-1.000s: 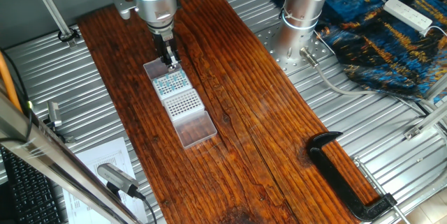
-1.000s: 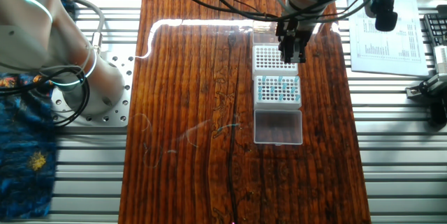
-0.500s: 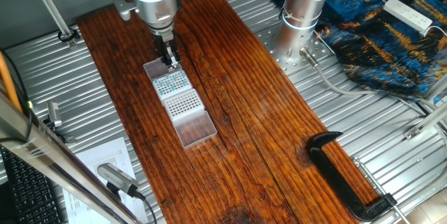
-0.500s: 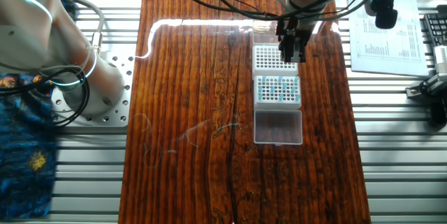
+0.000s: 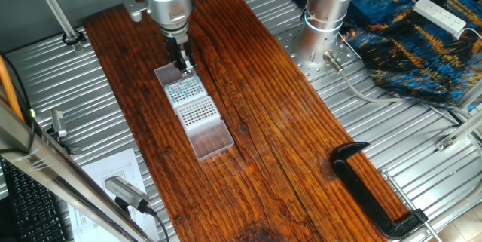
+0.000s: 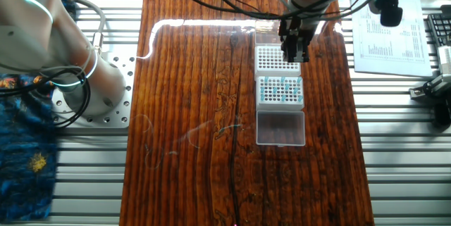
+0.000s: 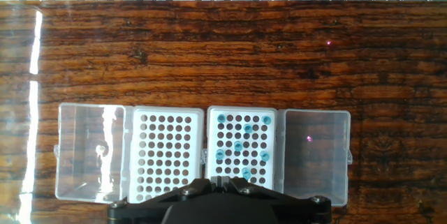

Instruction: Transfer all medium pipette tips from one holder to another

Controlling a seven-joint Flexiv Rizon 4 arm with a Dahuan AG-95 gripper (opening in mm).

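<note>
Two white holders lie side by side between their open clear lids (image 7: pixel 314 155). The right holder (image 7: pixel 230 133) carries several medium pipette tips (image 7: pixel 238 146) with blue tops, scattered among its holes. In the left holder (image 7: pixel 166 155) every hole shows empty. My gripper (image 7: pixel 225 180) hovers above them near the seam between the two, its fingers pressed together, and no tip shows between them. The fixed views show the gripper (image 5: pixel 183 66) (image 6: pixel 294 55) raised over the tipped holder (image 5: pixel 184 89) (image 6: pixel 280 90) and the empty holder (image 5: pixel 197 110) (image 6: pixel 268 58).
A black clamp (image 5: pixel 376 189) grips the wooden table's edge. The arm's base (image 6: pixel 91 92) stands beside the table on the metal bench. A printed sheet (image 6: pixel 387 32) and a power strip (image 5: pixel 440 14) lie off the table.
</note>
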